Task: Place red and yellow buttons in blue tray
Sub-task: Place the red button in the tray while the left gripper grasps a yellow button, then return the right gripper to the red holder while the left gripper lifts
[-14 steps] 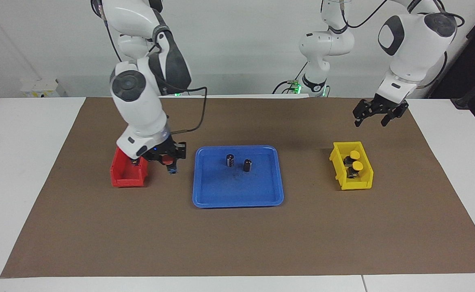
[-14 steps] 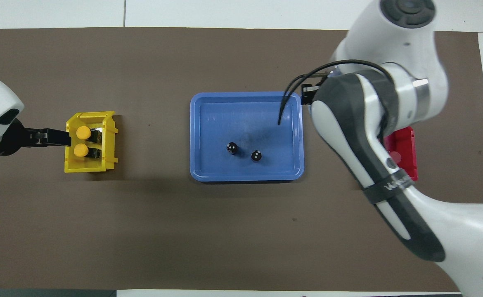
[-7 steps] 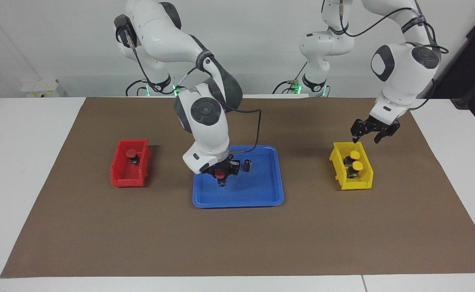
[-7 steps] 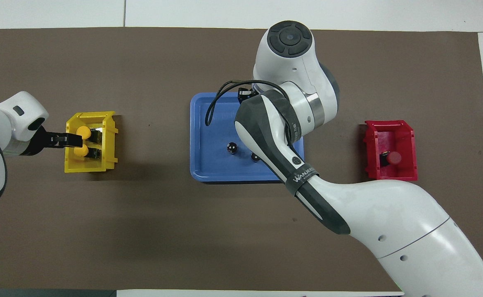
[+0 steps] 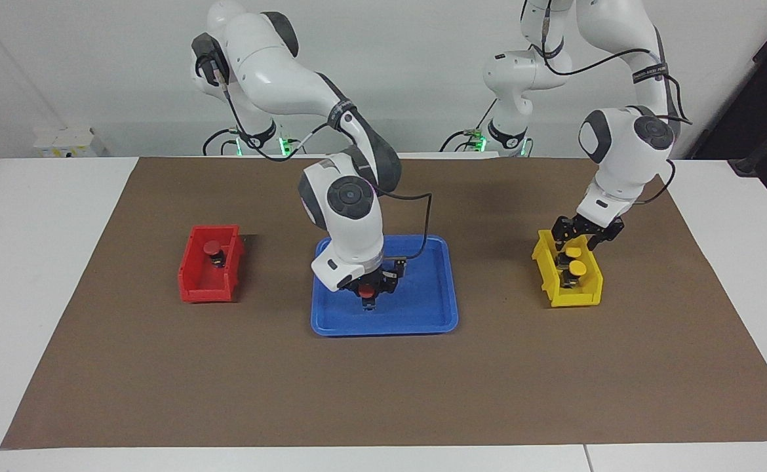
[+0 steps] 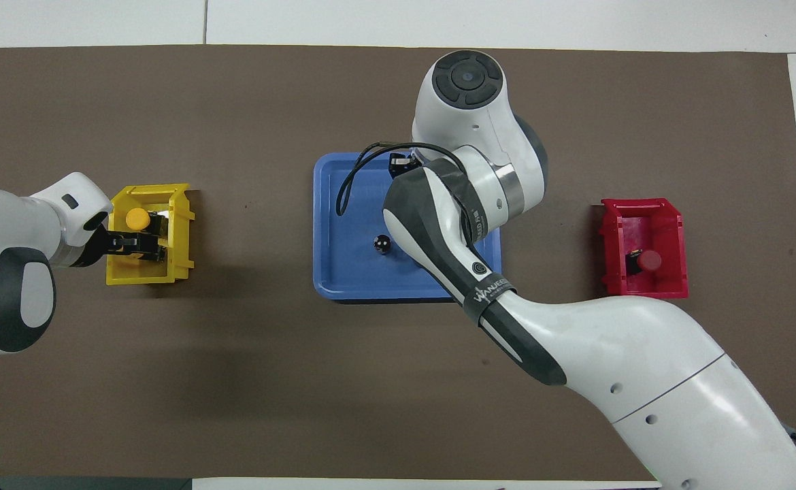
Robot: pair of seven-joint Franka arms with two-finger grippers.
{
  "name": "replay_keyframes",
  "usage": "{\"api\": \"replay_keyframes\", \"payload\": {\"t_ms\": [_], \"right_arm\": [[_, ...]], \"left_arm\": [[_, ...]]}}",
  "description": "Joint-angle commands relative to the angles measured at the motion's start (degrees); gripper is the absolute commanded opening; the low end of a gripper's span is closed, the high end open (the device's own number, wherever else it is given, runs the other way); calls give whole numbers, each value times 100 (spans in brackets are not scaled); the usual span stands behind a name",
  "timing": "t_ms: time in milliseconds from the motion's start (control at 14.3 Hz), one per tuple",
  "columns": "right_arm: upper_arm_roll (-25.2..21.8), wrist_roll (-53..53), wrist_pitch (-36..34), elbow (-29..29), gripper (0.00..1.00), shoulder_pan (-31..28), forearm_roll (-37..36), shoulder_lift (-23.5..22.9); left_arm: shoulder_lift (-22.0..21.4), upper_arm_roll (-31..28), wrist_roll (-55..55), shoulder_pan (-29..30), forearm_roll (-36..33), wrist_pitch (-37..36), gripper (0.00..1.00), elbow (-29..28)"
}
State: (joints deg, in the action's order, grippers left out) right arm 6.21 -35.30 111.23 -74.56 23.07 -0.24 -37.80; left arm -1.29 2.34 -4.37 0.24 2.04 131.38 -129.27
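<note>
Centrally, the worktop carries a brown mat filling most of both views. At mid-frame on the mat lies the blue tray. In the facing view the right arm comes down from upper left to the tray, and its right gripper, fingers clenched on a red button, hangs low over the tray's middle. At that view's right, the left gripper dips into the yellow bin around the upper of two yellow buttons; whether its fingers are gripping it I cannot tell. Left of centre sits the red bin with a second red button inside. One dark cylinder shows in the tray in the overhead view.
</note>
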Motion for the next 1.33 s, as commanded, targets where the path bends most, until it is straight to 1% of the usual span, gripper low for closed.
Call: {"api": "replay_keyframes", "payload": {"t_ms": [0,70,140,210,280,350,420,490,630,700,840,979,1049,1119,1189,1259], "right_arm": [[30,-91,206,-551,14,-22,-55,308],[30,-91,206,-586,15,-22,-46,317],[30,-91,214,-621,18,-22,-55,334],[30,-91,223,-622,31,-22,-55,343],[30,-91,223,-622,42,-22,-55,334],[38,-91,267,-622,55,-22,-55,334],[30,-91,328,-622,58,-22,-55,334],[30,-91,355,-622,69,-22,-55,334],[30,-91,233,-456,78,-4,-73,343],[30,-91,-3,-237,81,-22,-90,334],[12,5,-443,97,81,-135,-309,404],[-6,477,-576,38,81,-477,-292,763],[-6,915,-803,-171,81,-714,-284,1043],[-6,1294,-866,-539,81,-960,-275,1412],[3,1698,-875,-1030,81,-1223,-257,1816],[3,2154,-849,-1600,81,-1461,-222,2237]], "left_arm": [[-47,-23,-11,-51,50,177,82,-98],[5,-15,85,-68,50,247,82,-98],[58,-15,138,-120,50,352,82,-98],[67,-23,138,-138,50,379,82,-107],[67,-23,130,-139,50,379,81,-107],[67,-23,138,-130,50,379,79,-107],[59,-23,138,-138,59,379,78,-116],[58,-23,147,-139,59,370,77,-116],[50,-23,138,-121,59,362,77,-160],[41,-23,138,-104,59,353,76,-177],[15,-23,147,-103,59,370,75,-256],[32,-23,164,-112,59,370,75,-283],[67,-23,182,-121,59,388,74,-283],[76,-23,217,-121,59,423,71,-274],[85,-23,226,-112,59,423,69,-230],[120,-23,226,-112,59,432,65,-221]]}}
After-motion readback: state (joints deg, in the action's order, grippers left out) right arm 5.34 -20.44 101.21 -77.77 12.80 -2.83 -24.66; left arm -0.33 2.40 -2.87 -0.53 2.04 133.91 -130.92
